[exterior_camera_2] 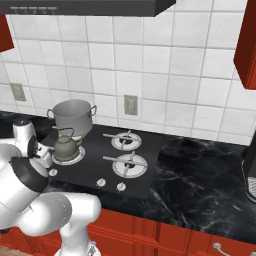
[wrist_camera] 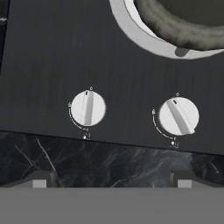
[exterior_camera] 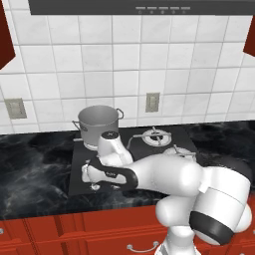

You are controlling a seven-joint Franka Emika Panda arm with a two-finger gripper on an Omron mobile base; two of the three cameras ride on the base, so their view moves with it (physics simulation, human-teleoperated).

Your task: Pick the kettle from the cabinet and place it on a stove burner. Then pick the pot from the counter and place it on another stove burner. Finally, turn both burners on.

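The pot sits on the back left burner of the stove, near the white tile wall. The kettle sits on the front left burner, just in front of the pot. In the hand view the kettle shows as a dull round edge at the top, resting inside a pale ring. The two right burners are bare, each with a grey grate. The stove is set into the black counter with white veins. The arm reaches low over the front left edge of the stove, and the tool points down at the front of it. Its two dark tips are spread wide apart and hold nothing. Just past the tips are two white knobs, the left knob and the right knob, side by side on the black stove top. The tool hangs over the counter edge just before them and does not touch them. Red drawers run below the counter. A red cabinet hangs high on the right. A dark hood hangs above the stove.
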